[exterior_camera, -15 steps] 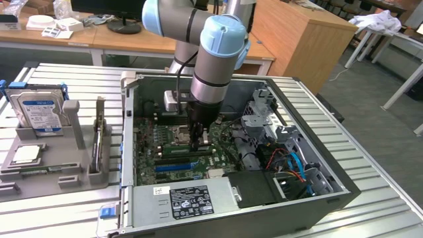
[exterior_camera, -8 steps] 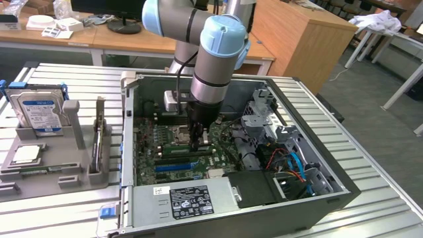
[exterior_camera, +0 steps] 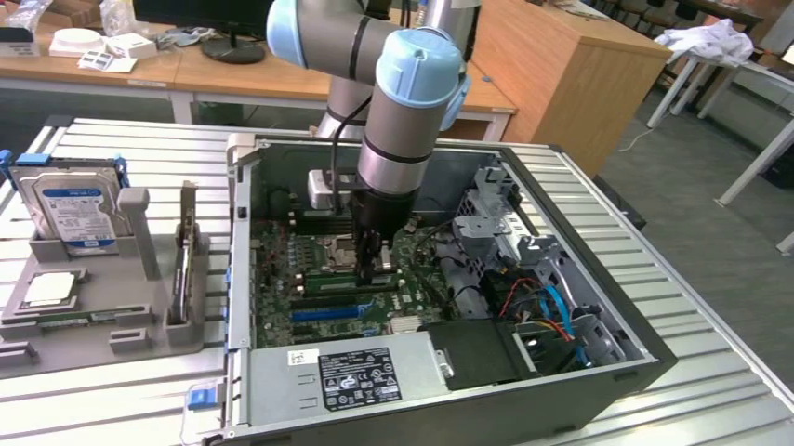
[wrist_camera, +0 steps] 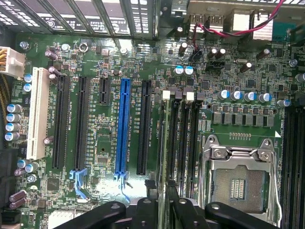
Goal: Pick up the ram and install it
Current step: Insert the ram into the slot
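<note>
You're at the install step: the ram [wrist_camera: 163, 143] appears to stand edge-on in a memory slot beside the processor socket [wrist_camera: 238, 183], with your hand [wrist_camera: 164, 212] directly over it. Whether it grips, I cannot tell. Seating likely calls for straight, even pressure.

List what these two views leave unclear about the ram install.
1. Wrist view: what looks like the ram is edge-on, too thin to judge seating; the memory slots run behind the gripper at one end.
2. Exterior view: the gripper covers a small part of those slots.
3. Exterior view: the hard drive label's text is too small.
</note>
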{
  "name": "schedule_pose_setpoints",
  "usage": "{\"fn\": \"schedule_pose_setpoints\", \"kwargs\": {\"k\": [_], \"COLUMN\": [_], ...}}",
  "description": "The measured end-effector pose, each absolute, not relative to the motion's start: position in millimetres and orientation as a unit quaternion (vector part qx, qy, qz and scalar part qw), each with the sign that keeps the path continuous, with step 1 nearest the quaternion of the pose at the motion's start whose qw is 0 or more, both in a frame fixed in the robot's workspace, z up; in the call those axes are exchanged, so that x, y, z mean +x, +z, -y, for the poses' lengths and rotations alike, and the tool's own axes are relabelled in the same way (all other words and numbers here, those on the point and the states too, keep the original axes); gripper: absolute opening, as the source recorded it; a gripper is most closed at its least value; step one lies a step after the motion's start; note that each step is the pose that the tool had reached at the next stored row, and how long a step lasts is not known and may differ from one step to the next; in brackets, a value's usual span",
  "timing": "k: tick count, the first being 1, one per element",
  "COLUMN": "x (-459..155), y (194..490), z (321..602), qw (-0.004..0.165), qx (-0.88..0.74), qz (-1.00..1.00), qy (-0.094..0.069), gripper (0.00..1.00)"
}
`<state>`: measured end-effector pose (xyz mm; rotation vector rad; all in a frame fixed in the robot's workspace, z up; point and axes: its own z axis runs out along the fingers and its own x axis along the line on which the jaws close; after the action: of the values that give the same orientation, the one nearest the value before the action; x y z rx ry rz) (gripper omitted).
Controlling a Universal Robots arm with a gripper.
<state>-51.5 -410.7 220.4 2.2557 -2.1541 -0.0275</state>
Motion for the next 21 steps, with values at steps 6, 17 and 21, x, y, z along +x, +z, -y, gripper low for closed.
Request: {"fn": "schedule_pose_setpoints", "kwargs": {"k": [6, 17, 21], "x": [-52, -53, -53], "y": [248, 283, 283], "z": [411, 409, 409], "qw": [0.011, 0.012, 0.012], "qx": [0.723, 0.723, 0.723], "qz": [0.691, 0.691, 0.691], "qy": [-0.009, -0.008, -0.008], "gripper": [0.21, 0.21, 0.13]}}
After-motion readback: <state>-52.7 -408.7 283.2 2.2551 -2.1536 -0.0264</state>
